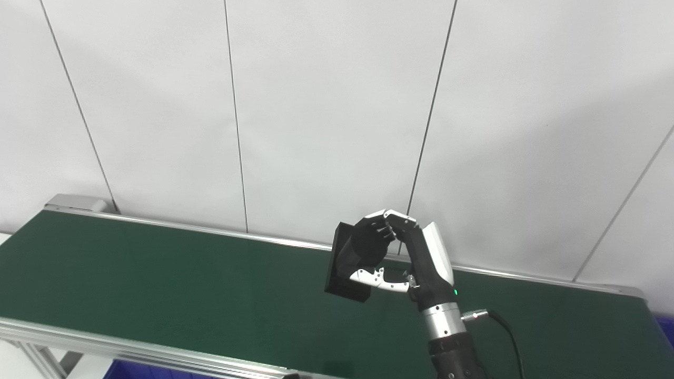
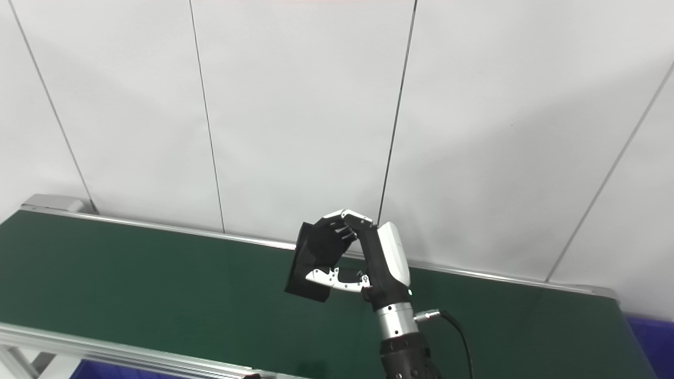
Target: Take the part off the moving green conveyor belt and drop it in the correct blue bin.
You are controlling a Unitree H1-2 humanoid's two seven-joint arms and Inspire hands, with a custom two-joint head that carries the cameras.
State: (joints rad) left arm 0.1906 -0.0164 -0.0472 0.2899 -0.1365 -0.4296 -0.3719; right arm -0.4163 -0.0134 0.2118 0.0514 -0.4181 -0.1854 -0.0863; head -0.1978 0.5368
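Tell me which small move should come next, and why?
Probably carry the part sideways toward a blue bin. The right hand is shut on it above the belt, so only the drop seems left. Which bin is correct cannot be told.

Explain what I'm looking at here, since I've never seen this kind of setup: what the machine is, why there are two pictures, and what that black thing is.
Both pictures show one moment, taken by two cameras side by side on a humanoid robot's head. The long green surface is a conveyor belt with metal side rails, running along a white panelled wall. The robot's right hand, with fingers and a thumb, is raised over the belt and closed on a black part, a thick round cylinder on a square block, held by the cylinder. Slivers of blue bin show at the lower edges. The left hand is out of sight.
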